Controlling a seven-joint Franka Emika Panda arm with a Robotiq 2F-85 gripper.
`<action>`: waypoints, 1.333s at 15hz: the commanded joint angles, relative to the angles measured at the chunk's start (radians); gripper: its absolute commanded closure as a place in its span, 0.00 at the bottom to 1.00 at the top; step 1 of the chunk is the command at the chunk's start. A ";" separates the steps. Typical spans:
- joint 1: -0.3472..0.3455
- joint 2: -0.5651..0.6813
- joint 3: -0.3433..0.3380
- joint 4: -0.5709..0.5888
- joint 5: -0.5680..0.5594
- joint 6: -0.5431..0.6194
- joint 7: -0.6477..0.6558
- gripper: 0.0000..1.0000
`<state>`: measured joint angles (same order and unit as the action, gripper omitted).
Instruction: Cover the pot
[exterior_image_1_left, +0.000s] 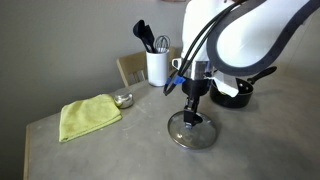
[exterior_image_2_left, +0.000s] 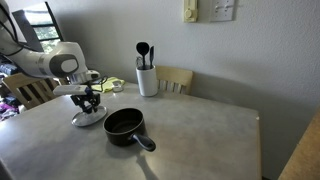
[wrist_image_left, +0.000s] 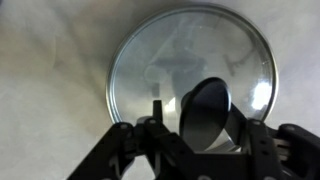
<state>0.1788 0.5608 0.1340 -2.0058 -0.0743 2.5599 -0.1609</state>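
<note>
The round glass lid (exterior_image_1_left: 190, 134) lies flat on the grey table; it also shows in the other exterior view (exterior_image_2_left: 90, 121) and fills the wrist view (wrist_image_left: 170, 60). Its dark knob (wrist_image_left: 205, 112) stands between my fingers. My gripper (exterior_image_1_left: 193, 108) (exterior_image_2_left: 88, 104) (wrist_image_left: 205, 125) is low over the lid and open, its fingers on either side of the knob, with a gap on the left side. The small black pot (exterior_image_2_left: 124, 123) with its long handle stands uncovered on the table right beside the lid. In an exterior view the pot (exterior_image_1_left: 238, 95) is partly hidden behind the arm.
A white utensil holder (exterior_image_1_left: 157, 67) (exterior_image_2_left: 147, 80) with dark utensils stands at the back. A yellow cloth (exterior_image_1_left: 88, 116) and a tiny metal bowl (exterior_image_1_left: 123, 99) lie to one side. A wooden chair (exterior_image_2_left: 176, 78) stands behind the table by the wall.
</note>
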 joint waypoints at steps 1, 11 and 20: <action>0.004 -0.002 -0.009 0.032 -0.012 -0.084 0.041 0.65; 0.031 -0.087 -0.042 0.070 -0.057 -0.245 0.182 0.85; -0.012 -0.248 -0.106 0.040 -0.121 -0.298 0.258 0.85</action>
<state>0.1882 0.3784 0.0475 -1.9278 -0.1717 2.2790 0.0665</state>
